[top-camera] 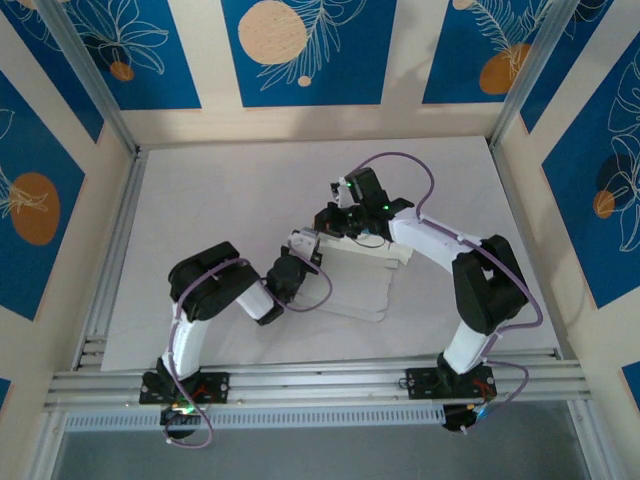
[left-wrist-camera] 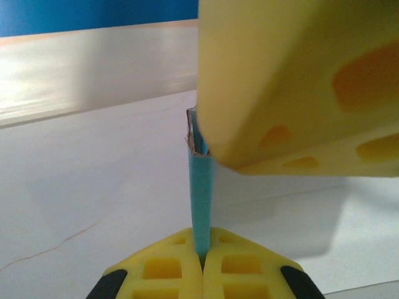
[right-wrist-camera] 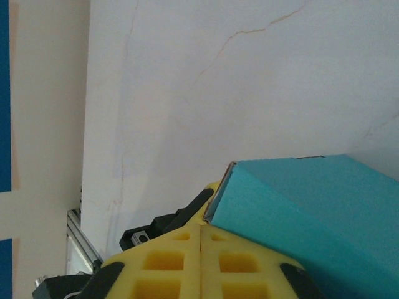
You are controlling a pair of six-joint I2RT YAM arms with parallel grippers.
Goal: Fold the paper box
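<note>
**Overhead and wrist views, two arms at a part-folded box.** The flat white table (top-camera: 220, 200) carries the work about midway between its left and right edges and between its near and far edges.

The left arm (top-camera: 200, 300) reaches in from the near-left corner. The right arm (top-camera: 480, 290) arches from the near-right corner and comes back over the work from the far side.

The paper box (top-camera: 370, 252), thin card that is light blue on one face (right-wrist-camera: 312, 218) and white on the other, lies with its long axis roughly parallel to the near edge. Seen edge-on from the left wrist, one wall (left-wrist-camera: 201, 187) stands upright.

The left gripper (top-camera: 305, 258) sits at the box's left end. Its yellow foam-like fingers are closed narrow (left-wrist-camera: 202, 252) on the lower part of that upright blue wall.

The right gripper (top-camera: 335, 228) sits at the far side of the same end, its fingers drawn together (right-wrist-camera: 201, 227). A blue corner of the box lies at their tips, and whether card is nipped there cannot be told. One of its yellow fingers (left-wrist-camera: 293, 93) touches the top of the wall from the right.

The coming move probably turns on this shared wall. It lies straight ahead of the left gripper and under the right one, with both arms about equally near.
</note>
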